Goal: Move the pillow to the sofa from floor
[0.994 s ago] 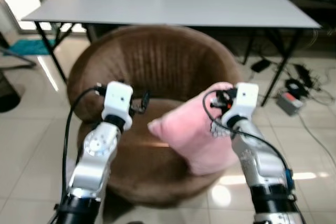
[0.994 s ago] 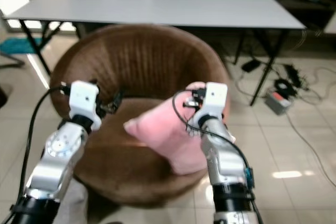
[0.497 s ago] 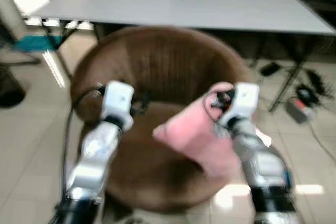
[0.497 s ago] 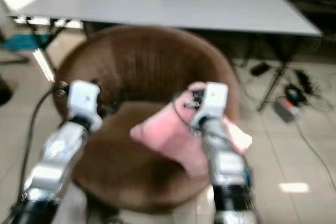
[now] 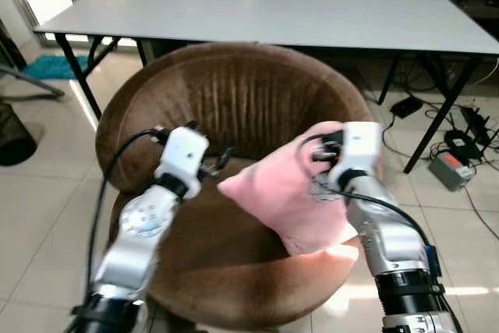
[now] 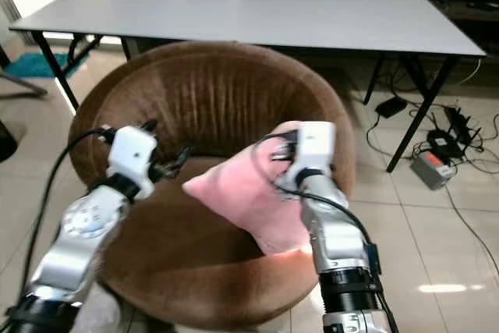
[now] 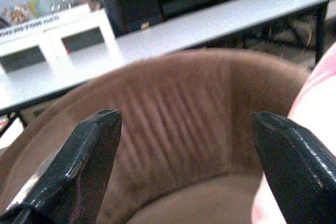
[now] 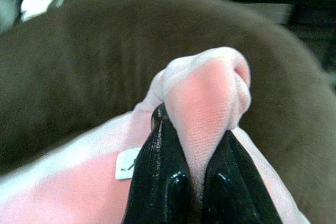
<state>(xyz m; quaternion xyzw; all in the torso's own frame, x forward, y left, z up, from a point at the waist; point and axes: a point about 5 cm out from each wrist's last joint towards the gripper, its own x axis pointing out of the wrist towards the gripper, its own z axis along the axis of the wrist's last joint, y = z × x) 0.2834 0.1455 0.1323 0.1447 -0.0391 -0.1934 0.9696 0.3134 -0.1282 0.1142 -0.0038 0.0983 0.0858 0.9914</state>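
Observation:
A pink pillow (image 5: 284, 196) hangs over the seat of a round brown armchair (image 5: 234, 91), its lower corner near the front right rim. My right gripper (image 8: 189, 182) is shut on a bunched corner of the pink pillow (image 8: 210, 93), at the pillow's upper right in the head views. My left gripper (image 7: 184, 145) is open over the seat's left side, a little left of the pillow's near corner, with nothing between its black fingers (image 7: 79, 166). The chair's ribbed backrest (image 7: 173, 108) lies ahead of it.
A long grey table (image 5: 265, 9) stands behind the armchair. Cables and a small box (image 5: 451, 168) lie on the tiled floor to the right. A dark round object (image 5: 12, 142) and a teal mat (image 5: 47, 66) are at the far left.
The camera has shifted and the blur is gone. The pillow has moved a little left over the seat, and my left gripper has come closer to its near corner.

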